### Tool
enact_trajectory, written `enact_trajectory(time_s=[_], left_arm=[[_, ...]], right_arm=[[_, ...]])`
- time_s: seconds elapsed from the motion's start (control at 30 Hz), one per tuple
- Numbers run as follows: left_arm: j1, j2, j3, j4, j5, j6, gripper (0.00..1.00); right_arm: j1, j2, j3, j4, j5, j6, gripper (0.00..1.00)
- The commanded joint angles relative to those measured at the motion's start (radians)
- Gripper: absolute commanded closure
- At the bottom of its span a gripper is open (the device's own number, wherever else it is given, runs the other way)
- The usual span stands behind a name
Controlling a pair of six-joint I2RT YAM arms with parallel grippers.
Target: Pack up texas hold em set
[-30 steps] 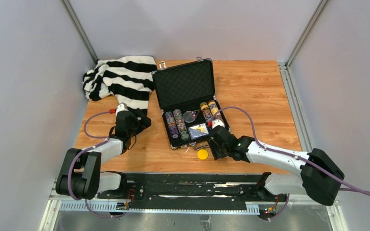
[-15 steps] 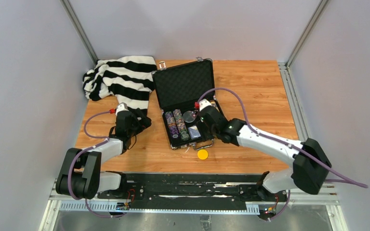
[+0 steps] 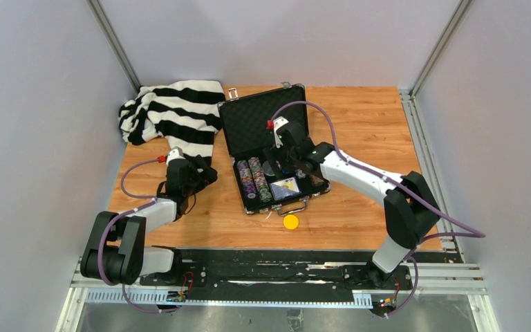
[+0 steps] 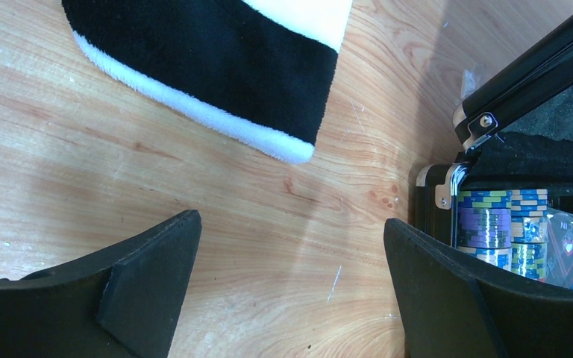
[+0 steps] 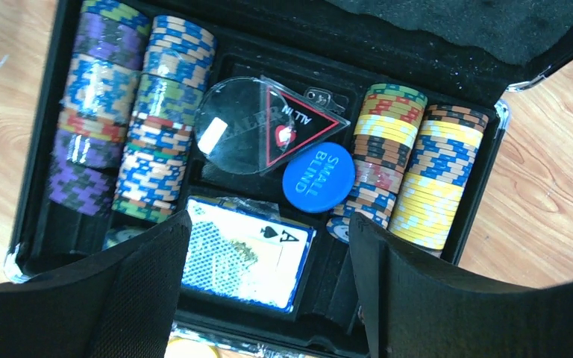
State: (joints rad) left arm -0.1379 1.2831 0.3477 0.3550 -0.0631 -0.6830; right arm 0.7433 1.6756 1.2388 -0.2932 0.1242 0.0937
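The black case (image 3: 261,123) stands open mid-table, its foam lid up. Inside it are chip rows (image 5: 130,134) on the left and more chips (image 5: 418,171) on the right, a card box (image 5: 246,253), a blue disc (image 5: 318,177), a clear disc (image 5: 231,134) and a dark triangle (image 5: 295,123). A yellow disc (image 3: 290,221) lies on the table in front of the case. My right gripper (image 5: 268,283) is open and empty, hovering over the case (image 3: 296,166). My left gripper (image 4: 291,283) is open and empty above bare wood, left of the case corner (image 4: 448,186).
A black-and-white striped cloth (image 3: 173,114) lies at the back left, and its edge (image 4: 216,67) reaches close ahead of my left gripper (image 3: 204,174). Bare wood table (image 3: 366,124) lies right of the case. Grey walls enclose the table.
My right arm swung from the table in front of the case, beside the yellow disc, up and back over the open case. The left arm has not moved.
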Motion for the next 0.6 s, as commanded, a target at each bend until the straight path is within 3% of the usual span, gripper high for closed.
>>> enact_trajectory(time_s=[0.0, 0.4, 0.57], left_arm=[[0.001, 0.016, 0.009, -0.014, 0.002, 0.018, 0.02], [-0.002, 0.008, 0.008, -0.006, 0.031, 0.002, 0.02], [-0.002, 0.013, 0.006, -0.004, 0.027, 0.002, 0.02]], right_arm=[[-0.001, -0.095, -0.062, 0.039, -0.056, -0.021, 0.24], [0.155, -0.481, -0.547, 0.1, -0.021, 0.182, 0.24], [0.231, -0.509, -0.632, 0.12, 0.006, 0.243, 0.24]])
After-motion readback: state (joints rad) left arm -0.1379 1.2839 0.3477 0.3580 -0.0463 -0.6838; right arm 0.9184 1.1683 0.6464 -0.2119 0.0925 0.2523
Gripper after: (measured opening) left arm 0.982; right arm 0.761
